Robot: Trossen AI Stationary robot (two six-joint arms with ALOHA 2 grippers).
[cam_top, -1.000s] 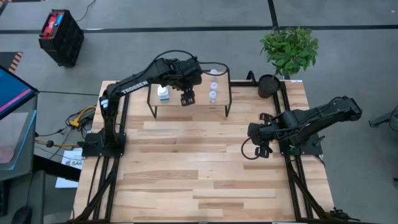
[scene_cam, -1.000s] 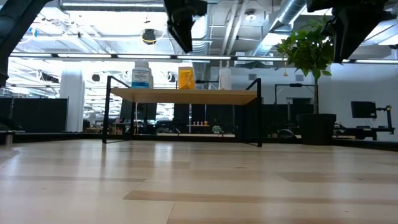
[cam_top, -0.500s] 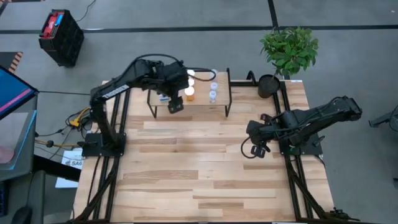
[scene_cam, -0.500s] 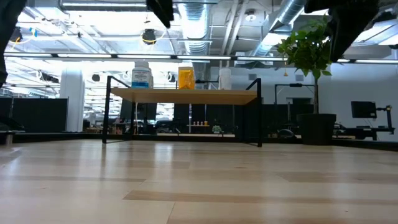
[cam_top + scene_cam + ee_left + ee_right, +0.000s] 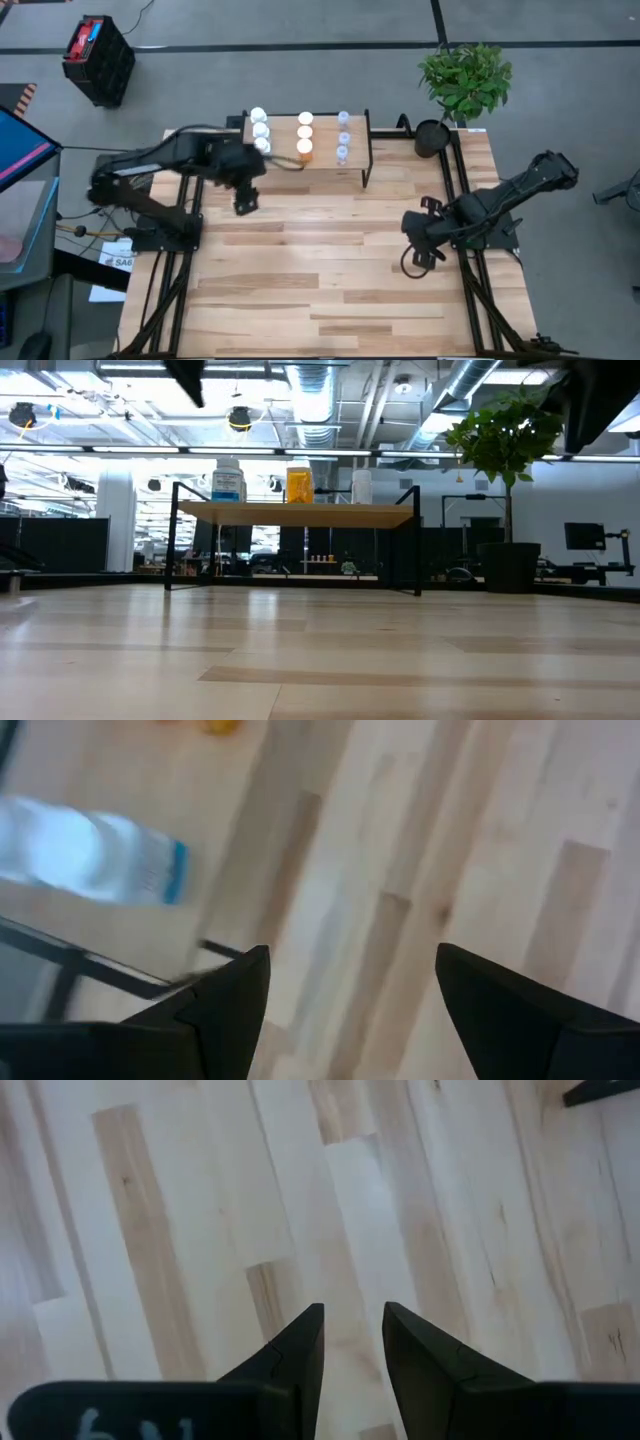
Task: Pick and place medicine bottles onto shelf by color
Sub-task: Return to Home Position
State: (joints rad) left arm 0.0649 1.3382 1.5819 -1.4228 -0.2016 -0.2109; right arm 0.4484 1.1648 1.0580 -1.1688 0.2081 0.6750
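The shelf (image 5: 325, 160) stands at the table's far edge with nine bottles upright on its top. Seen from above, there are three white bottles (image 5: 260, 129) in a row at the left, three orange ones (image 5: 305, 133) in the middle and three clear ones (image 5: 343, 137) at the right. The low view shows a white bottle (image 5: 228, 480), an orange one (image 5: 299, 485) and a pale one (image 5: 362, 486). My left gripper (image 5: 243, 200) is open and empty over the table, near and left of the shelf. My right gripper (image 5: 425, 255) hovers at the table's right, its fingers a narrow gap apart and empty.
A potted plant (image 5: 463, 80) in a black pot (image 5: 432, 137) stands on the table at its far edge, toward the right. The wood-plank tabletop (image 5: 320, 280) stretches bare from the shelf to the near edge. A white bottle with a blue label (image 5: 95, 855) shows blurred in the left wrist view.
My left gripper has drawn back from over the shelf, going toward the table's near and left edges until it is clear of the shelf. All the bottles on the shelf now show from above. My right gripper has shifted slightly toward the near edge.
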